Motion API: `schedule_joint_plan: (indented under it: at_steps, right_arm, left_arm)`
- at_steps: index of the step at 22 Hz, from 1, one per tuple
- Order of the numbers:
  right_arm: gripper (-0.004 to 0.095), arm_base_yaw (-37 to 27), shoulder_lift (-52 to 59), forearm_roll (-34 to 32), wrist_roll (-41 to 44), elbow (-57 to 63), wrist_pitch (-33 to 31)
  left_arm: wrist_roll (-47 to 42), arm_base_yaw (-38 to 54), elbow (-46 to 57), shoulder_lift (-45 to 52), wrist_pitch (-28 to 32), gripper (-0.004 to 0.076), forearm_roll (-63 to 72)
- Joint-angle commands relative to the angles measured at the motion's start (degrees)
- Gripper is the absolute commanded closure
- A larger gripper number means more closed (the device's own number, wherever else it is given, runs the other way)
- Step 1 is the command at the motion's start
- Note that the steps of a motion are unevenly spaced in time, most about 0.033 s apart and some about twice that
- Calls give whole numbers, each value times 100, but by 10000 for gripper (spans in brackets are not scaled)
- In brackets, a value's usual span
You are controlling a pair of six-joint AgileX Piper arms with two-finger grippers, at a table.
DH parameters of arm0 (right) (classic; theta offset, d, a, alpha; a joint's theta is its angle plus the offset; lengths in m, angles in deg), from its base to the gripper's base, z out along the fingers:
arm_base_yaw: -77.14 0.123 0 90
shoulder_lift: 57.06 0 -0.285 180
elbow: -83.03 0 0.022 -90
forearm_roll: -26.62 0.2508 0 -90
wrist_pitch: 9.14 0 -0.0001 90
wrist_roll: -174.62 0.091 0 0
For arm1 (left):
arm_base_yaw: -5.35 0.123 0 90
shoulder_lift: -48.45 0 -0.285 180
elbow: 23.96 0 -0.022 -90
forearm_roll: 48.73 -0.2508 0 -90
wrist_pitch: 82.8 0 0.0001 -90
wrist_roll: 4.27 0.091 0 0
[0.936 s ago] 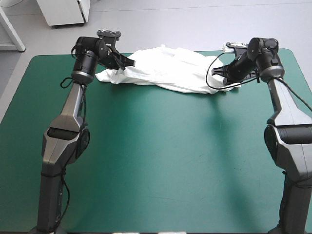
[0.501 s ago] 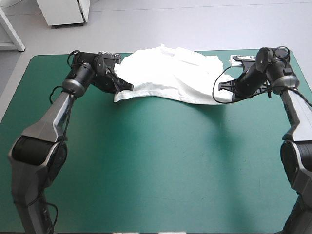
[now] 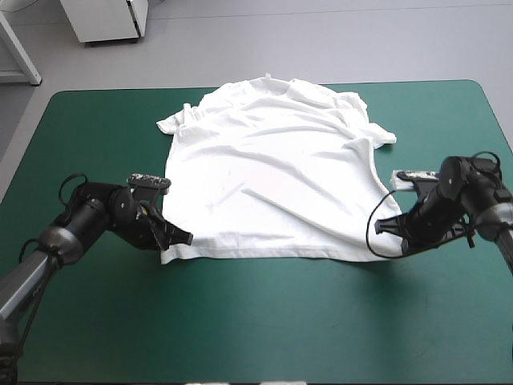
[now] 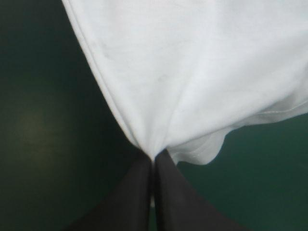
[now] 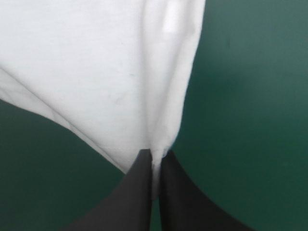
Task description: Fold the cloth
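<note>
Still being spread, the white T-shirt point(image 3: 272, 176) looks rumpled (long creases).

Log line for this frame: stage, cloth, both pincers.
stage: spreading, fold not begun | T-shirt: partly spread, collar toward far edge | left pincer: shut on near-left hem corner | right pincer: shut on near-right hem corner

The desk point(image 3: 256, 329) wears a teal-green cover with rounded corners. Beyond its far edge lies pale grey floor point(image 3: 345, 40), where a white cabinet point(image 3: 104, 20) stands near a slanting white leg point(image 3: 20, 50)
</note>
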Motion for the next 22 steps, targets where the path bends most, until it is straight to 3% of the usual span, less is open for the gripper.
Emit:
schedule_joint_plan:
  at_steps: [1,7,16,22]
  right_arm:
    - [911,-52,813,1,-59,610,-122]
    - [911,-52,1673,-35,1,1527,-361]
    - [911,-52,3067,283,348,2820,-379]
    - [910,-52,3081,394,389,2871,-379]
  left_arm:
    - [160,-5,414,703,-73,746,394]
    - [605,-5,997,1360,-765,746,894]
    - [560,-5,2155,2854,-1608,746,1471]
    - [581,-5,2155,2923,-1596,745,1498]
